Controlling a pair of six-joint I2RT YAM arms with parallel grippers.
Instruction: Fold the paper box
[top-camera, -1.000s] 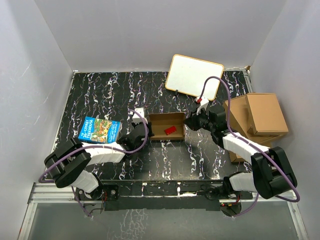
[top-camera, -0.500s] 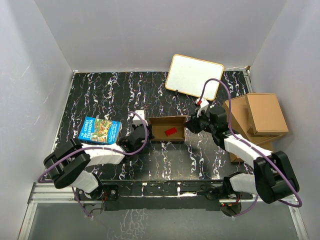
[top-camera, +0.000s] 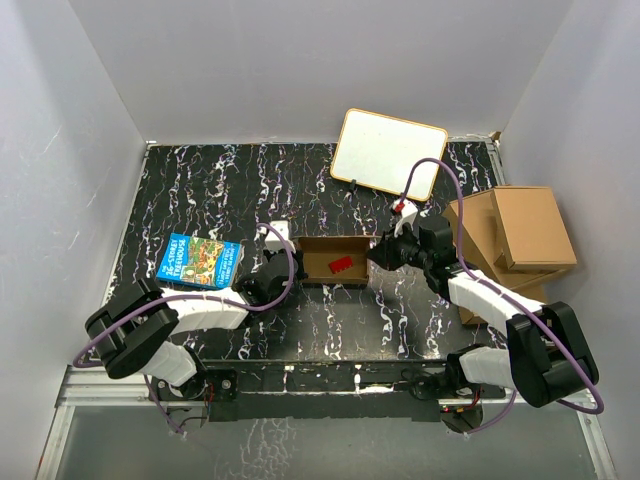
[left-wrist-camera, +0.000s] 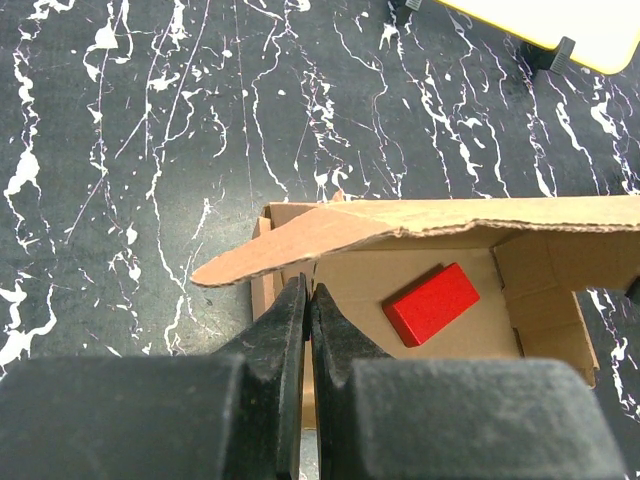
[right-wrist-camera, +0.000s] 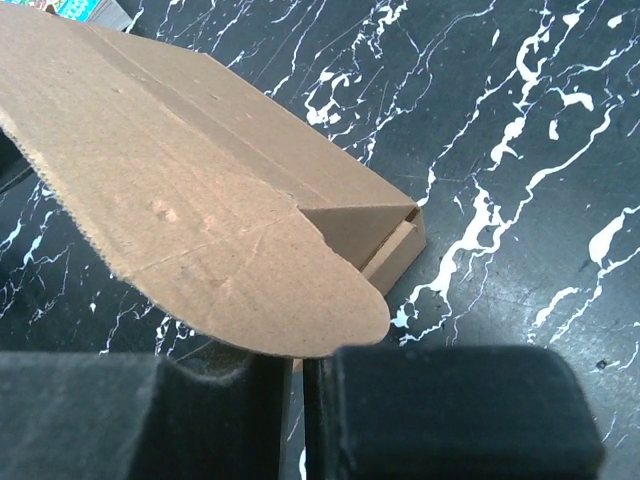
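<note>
my left gripper (left-wrist-camera: 305, 292) is closed tight, fingertips together at the left end wall of the box (left-wrist-camera: 420, 222), just under its raised flap; i cannot tell whether any cardboard is pinched between them. my right gripper (right-wrist-camera: 297, 365) is also closed, at the box's right end. there the rounded edge of a flap reaches down to my fingers, and a sliver of cardboard shows in the slit between them. the box sits open-topped near the middle of the table (top-camera: 200, 190), between my two grippers, its long flap raised above the opening. a red block (left-wrist-camera: 432, 304) lies flat on the box floor. a book (top-camera: 199, 259) lies on the table to the left, well apart.
</note>
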